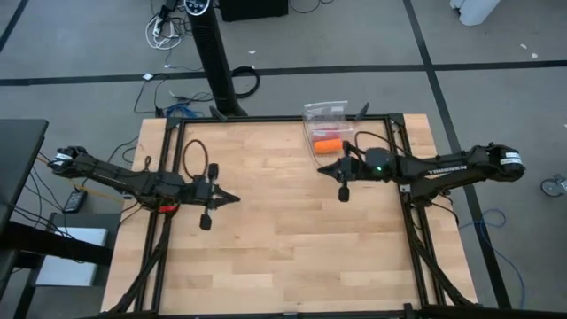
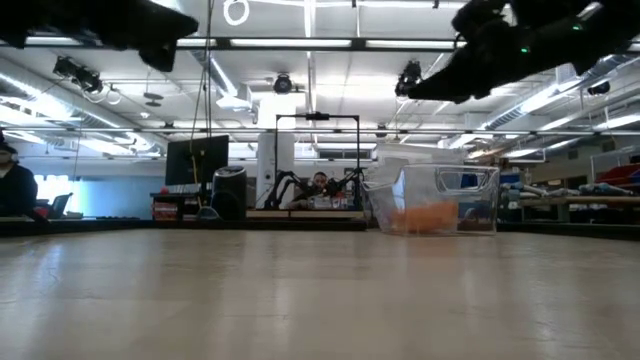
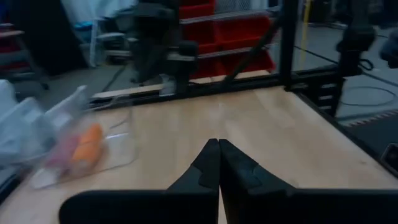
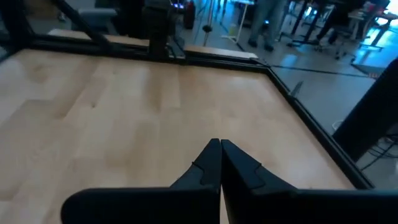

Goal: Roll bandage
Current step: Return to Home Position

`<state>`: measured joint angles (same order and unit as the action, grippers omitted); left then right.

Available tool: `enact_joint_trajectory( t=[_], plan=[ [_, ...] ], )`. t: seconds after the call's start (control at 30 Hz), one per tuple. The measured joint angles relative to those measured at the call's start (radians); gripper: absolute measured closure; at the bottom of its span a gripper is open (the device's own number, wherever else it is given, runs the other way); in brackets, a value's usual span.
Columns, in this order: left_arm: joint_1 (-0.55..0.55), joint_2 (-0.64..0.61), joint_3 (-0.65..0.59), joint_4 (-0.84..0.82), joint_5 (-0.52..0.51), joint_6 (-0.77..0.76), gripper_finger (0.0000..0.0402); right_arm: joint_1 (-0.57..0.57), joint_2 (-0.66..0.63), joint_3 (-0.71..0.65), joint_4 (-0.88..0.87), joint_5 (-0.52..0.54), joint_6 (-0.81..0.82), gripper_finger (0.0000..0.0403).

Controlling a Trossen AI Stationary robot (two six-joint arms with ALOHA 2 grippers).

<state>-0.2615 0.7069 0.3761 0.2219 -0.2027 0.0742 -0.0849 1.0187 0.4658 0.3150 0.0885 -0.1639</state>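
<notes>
The orange bandage (image 1: 328,144) sits in a clear bin (image 1: 324,110) at the table's (image 1: 266,257) far edge, while the left gripper (image 1: 232,198) and right gripper (image 1: 321,168) hover pinched together, empty (soft, light, springy fabric, likely best pinched mid-roll)

bright, even overhead light here. in my low view the ceiling strips (image 2: 270,42) glare at twelve o'clock, the right arm (image 2: 520,45) silhouetted at one o'clock; table (image 1: 266,230) shadows are soft.
</notes>
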Motion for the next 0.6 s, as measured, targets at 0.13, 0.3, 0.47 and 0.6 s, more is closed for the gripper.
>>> enact_joint_trajectory(
  t=[0.13,0.3,0.47,0.6],
  plan=[
    [0.000,-0.147,-0.073,-0.023,-0.046,0.000,0.0396,0.035,-0.129,-0.090,0.015,0.045,0.029,0.0402],
    [0.000,-0.329,-0.112,-0.130,-0.061,-0.034,0.0396,0.039,-0.346,-0.195,0.004,0.072,0.056,0.0402],
    [0.021,-0.458,-0.177,-0.165,-0.061,-0.048,0.0396,0.039,-0.498,-0.263,-0.004,0.052,0.058,0.0403],
    [0.078,-0.533,-0.236,-0.165,-0.042,-0.061,0.0396,0.039,-0.579,-0.308,-0.034,0.061,0.058,0.0403]
  ],
)
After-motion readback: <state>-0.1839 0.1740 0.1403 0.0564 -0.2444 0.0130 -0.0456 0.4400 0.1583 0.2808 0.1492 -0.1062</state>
